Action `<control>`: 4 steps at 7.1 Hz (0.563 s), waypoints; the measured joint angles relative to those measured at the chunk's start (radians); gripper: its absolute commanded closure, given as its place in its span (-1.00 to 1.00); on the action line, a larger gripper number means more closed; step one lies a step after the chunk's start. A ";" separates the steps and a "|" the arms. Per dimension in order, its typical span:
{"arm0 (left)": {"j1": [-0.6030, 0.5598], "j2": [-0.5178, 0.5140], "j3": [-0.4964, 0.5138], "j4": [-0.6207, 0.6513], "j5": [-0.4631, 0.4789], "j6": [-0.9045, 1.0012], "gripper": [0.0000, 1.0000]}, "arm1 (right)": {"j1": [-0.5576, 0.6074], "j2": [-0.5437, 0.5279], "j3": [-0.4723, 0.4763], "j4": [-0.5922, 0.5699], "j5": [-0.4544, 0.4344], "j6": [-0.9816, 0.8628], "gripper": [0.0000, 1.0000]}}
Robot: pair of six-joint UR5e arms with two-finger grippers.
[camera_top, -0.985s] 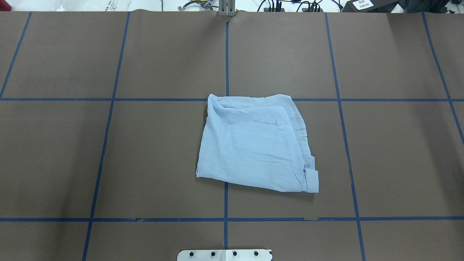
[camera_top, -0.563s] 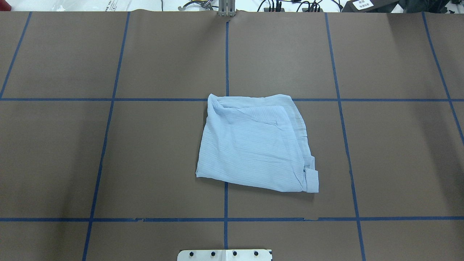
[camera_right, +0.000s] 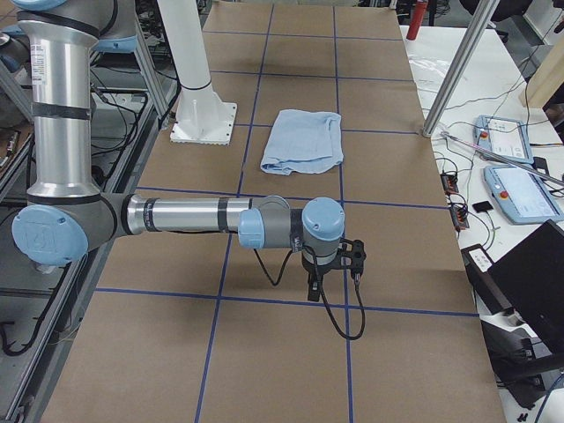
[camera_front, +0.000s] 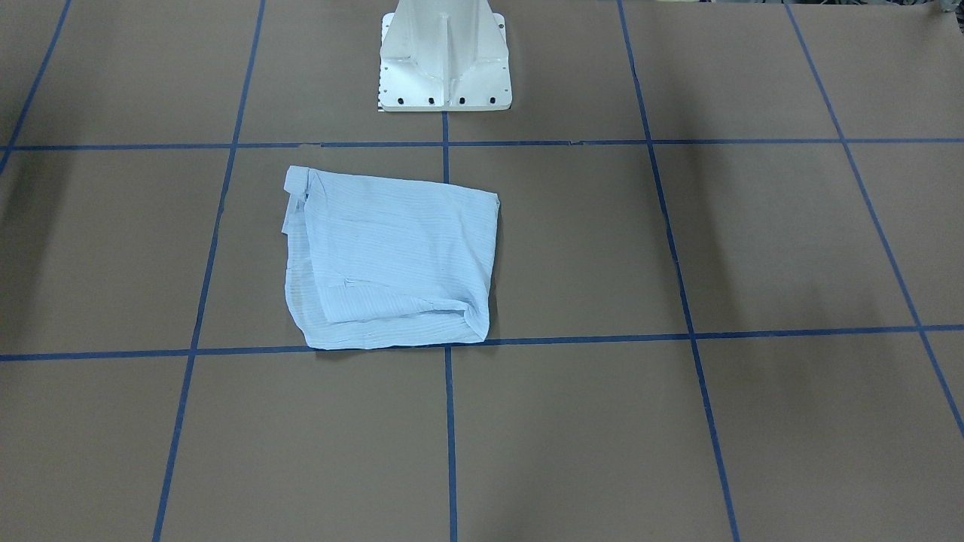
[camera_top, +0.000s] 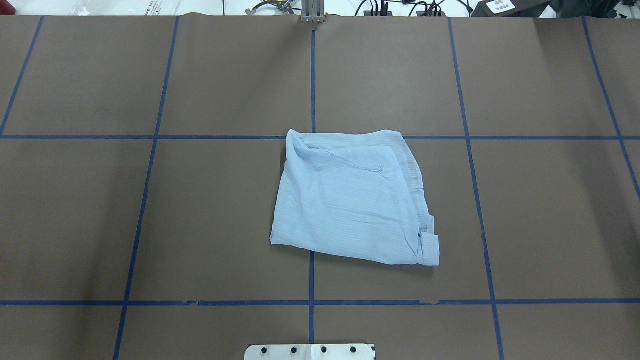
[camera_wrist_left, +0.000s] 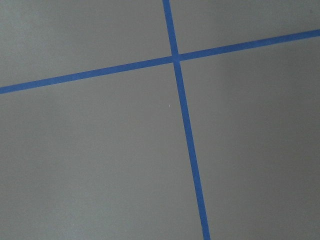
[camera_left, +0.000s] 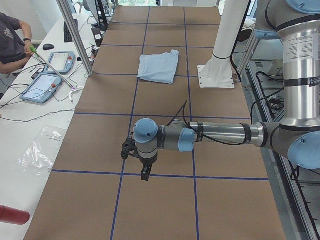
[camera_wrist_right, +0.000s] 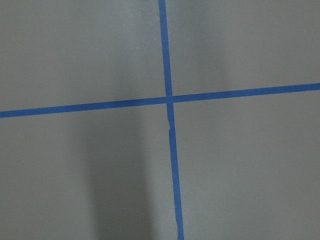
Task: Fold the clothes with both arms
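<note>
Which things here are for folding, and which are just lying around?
For the job: pale-blue shirt, left claw, right claw.
Just lying about: white pedestal, blue control tablet, plastic bag.

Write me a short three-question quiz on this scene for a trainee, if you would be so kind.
1. True or false: the pale-blue shirt lies folded on the table, and neither the left pincer nor the right pincer touches it.
2. What does the left wrist camera look down on? A) a shirt collar B) a crossing of blue tape lines C) a plastic bag
3. In the front-facing view, what stands on the table above the shirt, at the top edge?

Key: 1 true; 2 B; 3 the white pedestal base.
</note>
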 measured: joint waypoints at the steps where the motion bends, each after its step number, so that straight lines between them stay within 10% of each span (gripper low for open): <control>1: 0.000 0.000 0.000 0.000 0.000 -0.005 -1.00 | 0.000 0.000 0.000 0.000 0.000 0.000 -1.00; 4: -0.001 0.002 0.000 0.002 -0.032 -0.070 -1.00 | -0.001 0.000 0.000 0.000 0.000 0.000 -1.00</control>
